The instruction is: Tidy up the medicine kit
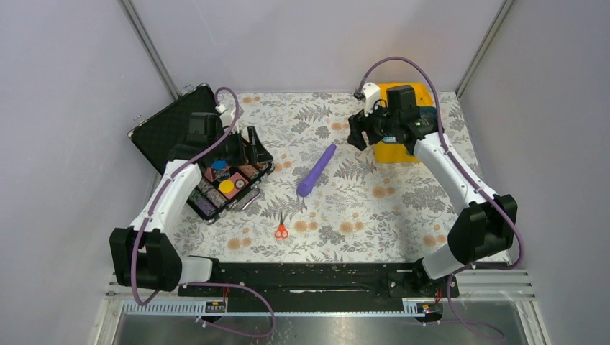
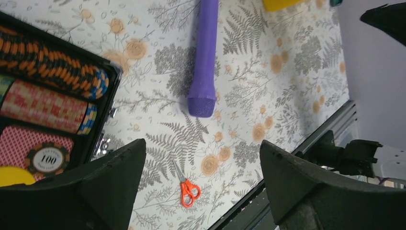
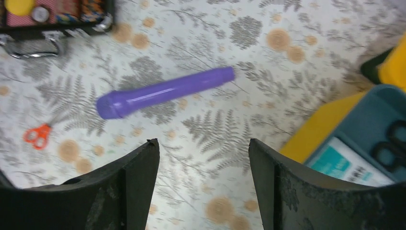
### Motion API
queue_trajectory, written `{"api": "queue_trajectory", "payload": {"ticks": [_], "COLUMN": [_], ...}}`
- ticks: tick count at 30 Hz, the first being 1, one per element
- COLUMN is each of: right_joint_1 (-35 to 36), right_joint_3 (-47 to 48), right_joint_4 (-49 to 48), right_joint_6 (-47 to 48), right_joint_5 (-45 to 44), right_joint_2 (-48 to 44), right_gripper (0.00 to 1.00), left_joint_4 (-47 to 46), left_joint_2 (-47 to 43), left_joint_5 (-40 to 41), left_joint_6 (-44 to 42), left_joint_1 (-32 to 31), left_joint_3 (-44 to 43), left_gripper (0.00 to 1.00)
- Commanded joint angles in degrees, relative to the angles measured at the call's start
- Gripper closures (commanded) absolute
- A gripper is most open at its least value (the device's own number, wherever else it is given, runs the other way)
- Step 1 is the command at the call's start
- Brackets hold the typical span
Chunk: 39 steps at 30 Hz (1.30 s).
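Observation:
The medicine kit is a yellow case at the back right, partly hidden by my right arm. In the right wrist view its yellow wall and teal inner tray show at the right, with a white and teal box and a black pair of scissors inside. My right gripper hovers just left of the kit, open and empty. A purple tube lies mid-table. Small orange scissors lie nearer the front. My left gripper hangs over the black case, open with nothing between its fingers.
A black hard case stands open at the back left, filled with colourful chip rolls and a yellow disc. A floral cloth covers the table. A black rail runs along the near edge.

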State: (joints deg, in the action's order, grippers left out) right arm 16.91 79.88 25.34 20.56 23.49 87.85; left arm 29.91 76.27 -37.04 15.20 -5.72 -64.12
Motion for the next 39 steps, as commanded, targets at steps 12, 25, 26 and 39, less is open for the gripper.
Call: {"api": "queue_trajectory", "payload": {"ticks": [12, 25, 26, 39], "right_joint_1": [21.2, 31.4, 32.2, 35.0], "right_joint_3": [-2.4, -9.8, -10.0, -14.3], "right_joint_4": [6.8, -6.3, -7.6, -18.3], "right_joint_6": [-17.7, -29.2, -29.9, -42.6], "right_joint_5": [4.1, -0.6, -0.8, 4.4], "right_joint_2": [5.0, 11.5, 12.0, 16.9], "right_gripper": [0.33, 0.36, 0.36, 0.46], "left_joint_4": [5.7, -6.3, -6.4, -5.9], "left_joint_2": [-5.7, -13.2, -12.7, -5.8], "left_joint_5": [1.7, 4.6, 4.9, 8.1], "left_joint_6": [8.8, 14.0, 14.1, 20.6], "left_joint_1": [-1.2, -6.0, -6.1, -12.5], "left_joint_3": [18.3, 34.9, 35.2, 37.1], "left_gripper": [0.31, 0.45, 0.47, 0.57]}}
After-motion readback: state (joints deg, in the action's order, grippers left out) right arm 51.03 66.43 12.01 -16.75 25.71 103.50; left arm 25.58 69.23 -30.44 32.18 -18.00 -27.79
